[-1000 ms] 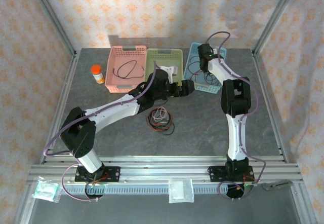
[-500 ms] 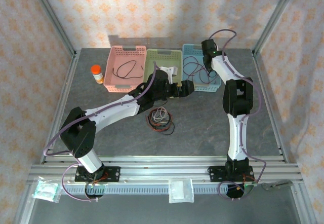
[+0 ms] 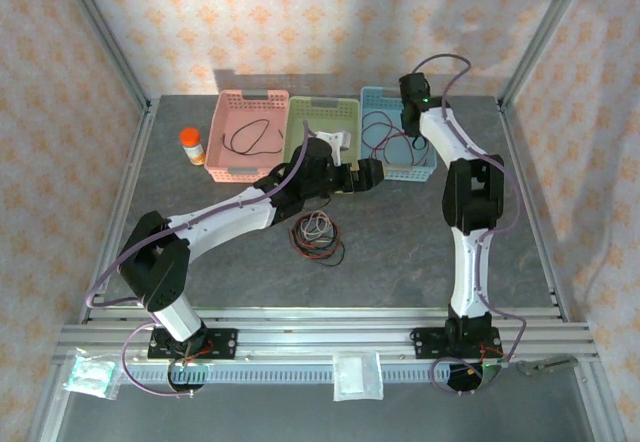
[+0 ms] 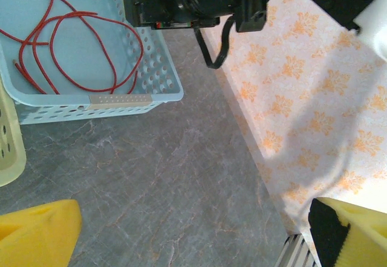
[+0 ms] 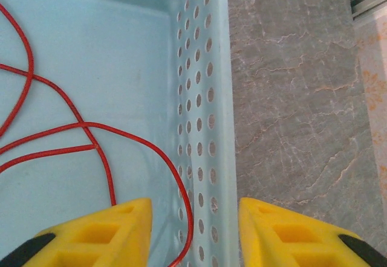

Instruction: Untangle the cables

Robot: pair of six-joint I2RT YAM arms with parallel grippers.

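A tangle of red, black and white cables [image 3: 317, 237] lies on the table in front of my left arm. One red cable [image 5: 91, 128] lies loose in the blue basket [image 5: 205, 98]. My right gripper [image 5: 195, 209] hangs open over that basket's right wall, the cable's loop passing freely between its yellow fingers. From above, the right gripper [image 3: 411, 122] is over the basket's far end, with the red cable [image 3: 382, 134] beside it. My left gripper [image 4: 196, 212] is wide open with bare table between its fingers. It hovers in the top view as the left gripper [image 3: 368, 174] by the basket's near corner.
A pink basket [image 3: 252, 96] holds a black cable [image 3: 248, 137]. A green basket [image 3: 325, 104] stands between it and the blue basket [image 3: 410, 173]. An orange bottle [image 3: 193, 146] stands at the left. White packets [image 3: 357, 374] lie on the front rail.
My right gripper has opened, drawn back towards the far end of the blue basket, and let the red cable lie loose. The left arm has not moved.
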